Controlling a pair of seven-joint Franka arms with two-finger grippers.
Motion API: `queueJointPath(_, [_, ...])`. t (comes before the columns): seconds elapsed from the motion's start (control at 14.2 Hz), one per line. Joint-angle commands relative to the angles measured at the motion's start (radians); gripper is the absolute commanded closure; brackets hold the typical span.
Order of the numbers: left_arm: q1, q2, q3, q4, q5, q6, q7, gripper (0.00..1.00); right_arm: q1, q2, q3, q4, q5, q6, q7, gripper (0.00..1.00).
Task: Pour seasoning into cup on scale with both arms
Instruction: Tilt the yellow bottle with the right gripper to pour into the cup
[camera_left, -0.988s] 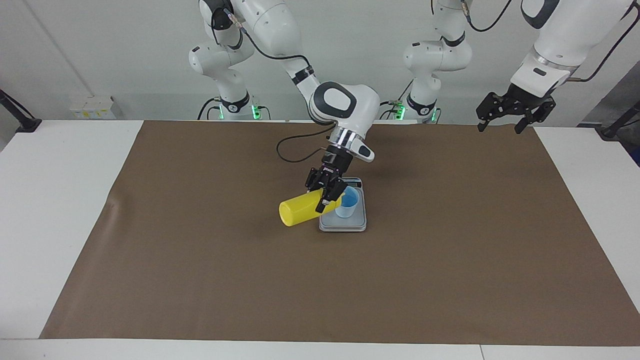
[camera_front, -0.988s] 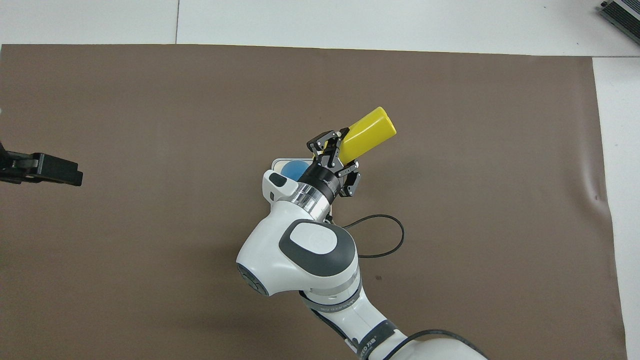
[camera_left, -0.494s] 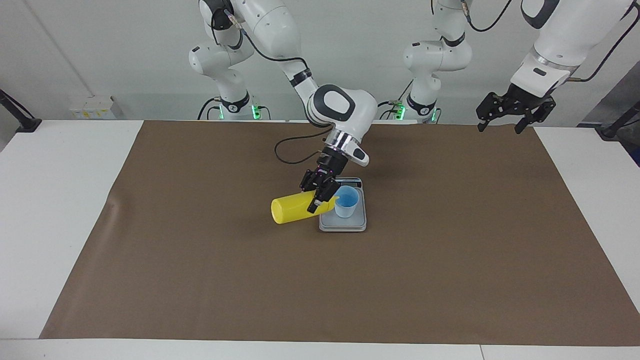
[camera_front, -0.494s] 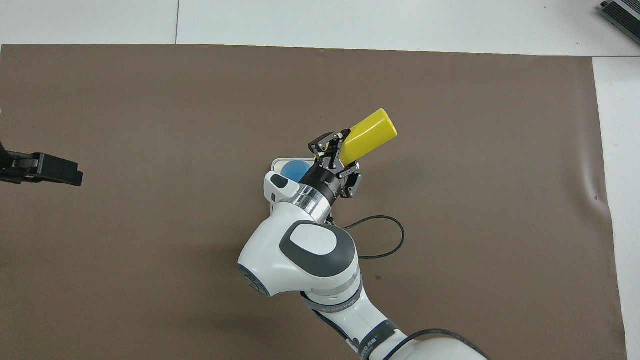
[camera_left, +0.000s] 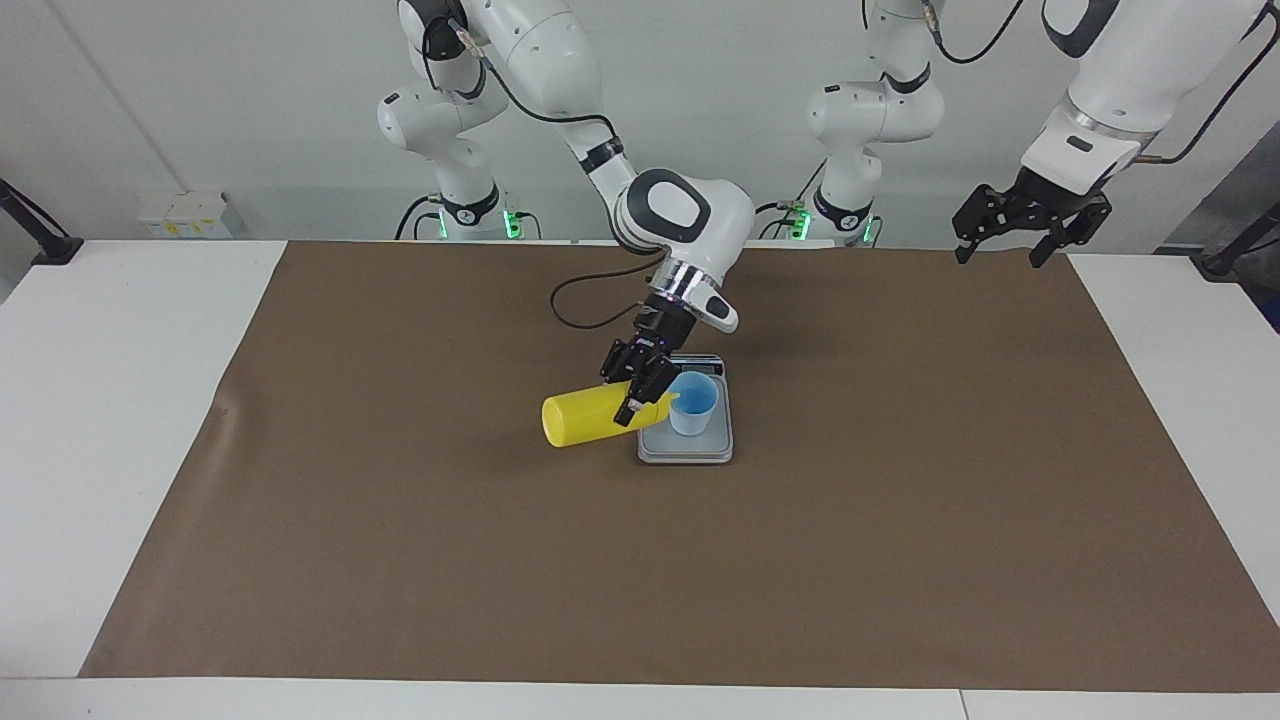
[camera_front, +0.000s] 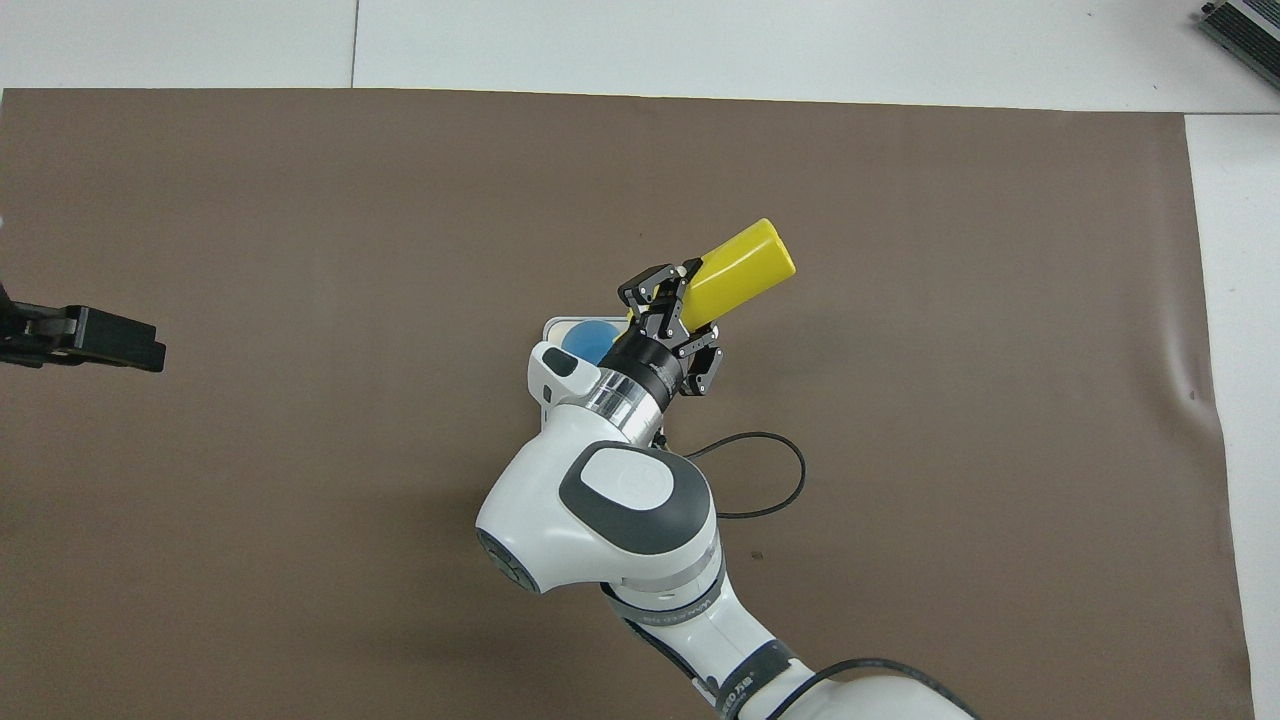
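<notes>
- While tipped at frame centre, nozzle at the cup (camera_left: 693, 402) on the scale (camera_left: 686, 446), the seasoning (camera_left: 585, 419) is clamped near its neck by the right gripper (camera_left: 636, 392).
- Soft, light plastic is judged; gentle squeezing advised.
- Left gripper (camera_left: 1006, 237) is held splayed, upper right.

Robotics lab bench, not a home or kitchen.

Two white jointed arms (camera_left: 560, 90) are bolted at the table's (camera_left: 120, 420) 12 o'clock edge in the facing view, green status lights glowing at their bases. A plain brown mat (camera_left: 900, 500) covers the white tabletop, cables (camera_left: 580, 300) trail loose, a bare pale wall (camera_left: 250, 100) stands at 12 o'clock, with a socket strip (camera_left: 183, 213) at 10 o'clock.
</notes>
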Motion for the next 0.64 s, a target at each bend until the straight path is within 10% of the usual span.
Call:
queueJointPath(0.0, [-0.002, -0.014, 0.007, -0.010, -0.004, -0.011, 0.005, 0.00, 0.004, -0.014, 0.002, -0.007, -0.018, -0.025, 0.025, 1.00])
queueJointPath(0.56, [-0.002, -0.014, 0.007, -0.010, -0.004, -0.011, 0.005, 0.00, -0.016, -0.027, 0.003, 0.000, 0.031, 0.000, 0.022, 1.00])
